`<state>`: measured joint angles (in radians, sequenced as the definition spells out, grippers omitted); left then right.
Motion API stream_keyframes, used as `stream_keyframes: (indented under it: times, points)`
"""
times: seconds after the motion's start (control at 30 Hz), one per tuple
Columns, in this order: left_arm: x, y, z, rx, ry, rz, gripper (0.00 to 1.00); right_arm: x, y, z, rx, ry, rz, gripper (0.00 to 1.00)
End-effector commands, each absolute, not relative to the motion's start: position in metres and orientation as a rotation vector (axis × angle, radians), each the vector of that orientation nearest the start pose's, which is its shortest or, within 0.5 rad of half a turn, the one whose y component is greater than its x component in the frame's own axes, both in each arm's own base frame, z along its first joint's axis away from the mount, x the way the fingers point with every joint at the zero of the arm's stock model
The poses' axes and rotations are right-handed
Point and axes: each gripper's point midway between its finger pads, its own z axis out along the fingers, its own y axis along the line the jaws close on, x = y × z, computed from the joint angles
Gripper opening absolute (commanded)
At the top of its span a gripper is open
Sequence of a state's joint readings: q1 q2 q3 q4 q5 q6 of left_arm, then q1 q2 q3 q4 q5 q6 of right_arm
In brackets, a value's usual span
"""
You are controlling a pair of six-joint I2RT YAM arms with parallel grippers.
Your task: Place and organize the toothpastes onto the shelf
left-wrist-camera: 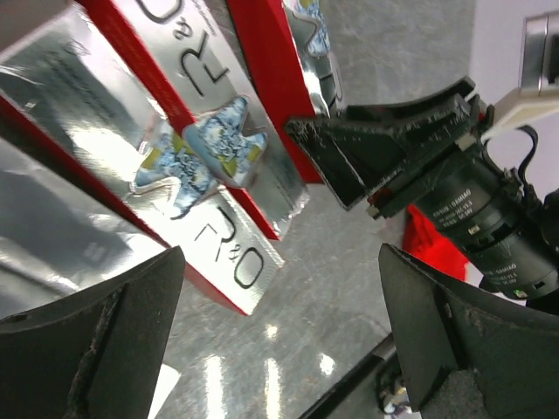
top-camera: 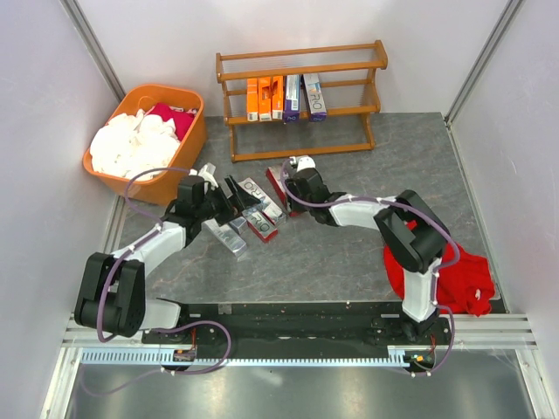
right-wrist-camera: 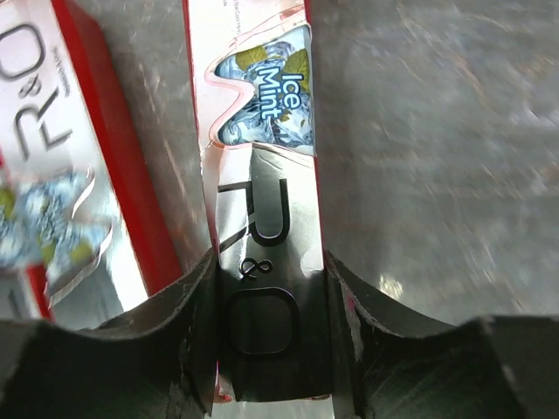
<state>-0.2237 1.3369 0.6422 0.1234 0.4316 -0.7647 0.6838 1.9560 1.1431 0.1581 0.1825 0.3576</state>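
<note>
The shelf (top-camera: 301, 87) stands at the back with several toothpastes upright on its middle tier, orange ones (top-camera: 264, 98) beside purple-and-white ones (top-camera: 304, 96). A pile of red-and-silver and silver cartons (top-camera: 249, 216) lies on the table in front. My right gripper (right-wrist-camera: 269, 262) is shut on one red-and-silver carton (right-wrist-camera: 262, 157) at the pile's right edge, a finger pressed on each long side. It shows in the top view as the right gripper (top-camera: 286, 185). My left gripper (left-wrist-camera: 281, 253) is open over the pile's left side, with a silver carton (left-wrist-camera: 201, 148) just ahead of its fingers and the end of a red-and-silver carton between them.
An orange tub (top-camera: 188, 153) of white and red cloth sits at the back left. A red cloth (top-camera: 450, 275) lies at the right near edge. White walls close in both sides. The right gripper (left-wrist-camera: 376, 148) appears close ahead in the left wrist view.
</note>
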Motion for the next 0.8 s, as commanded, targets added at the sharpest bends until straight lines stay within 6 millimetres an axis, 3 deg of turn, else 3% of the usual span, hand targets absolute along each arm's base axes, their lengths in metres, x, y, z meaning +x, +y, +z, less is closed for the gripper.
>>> stream_keyframes:
  times: [0.0, 0.03, 0.07, 0.1, 0.23, 0.57, 0.7, 0.77]
  points:
    - [0.326, -0.195, 0.138, -0.302, 2.133, -1.215, 1.0, 0.39, 0.307, 0.089, -0.232, 2.112, 0.45, 0.39]
    - [0.326, -0.196, 0.139, -0.3, 2.131, -1.223, 1.0, 0.387, 0.307, 0.105, -0.226, 2.08, 0.475, 0.38]
    - [0.325, -0.196, 0.139, -0.303, 2.128, -1.229, 1.0, 0.377, 0.307, 0.102, -0.236, 2.089, 0.481, 0.38]
    - [0.326, -0.197, 0.143, -0.291, 2.113, -1.243, 1.0, 0.373, 0.307, 0.115, -0.232, 2.064, 0.504, 0.38]
    - [0.323, -0.203, 0.149, -0.282, 2.077, -1.296, 1.0, 0.345, 0.318, 0.128, -0.263, 2.051, 0.577, 0.37]
    - [0.322, -0.223, 0.146, -0.256, 2.087, -1.322, 1.0, 0.272, 0.372, 0.16, -0.398, 2.004, 0.751, 0.38]
    - [0.32, -0.227, 0.144, -0.246, 2.095, -1.329, 0.99, 0.263, 0.379, 0.173, -0.394, 1.973, 0.785, 0.39]
    - [0.319, -0.227, 0.146, -0.245, 2.078, -1.338, 0.93, 0.264, 0.38, 0.174, -0.395, 1.975, 0.778, 0.4]
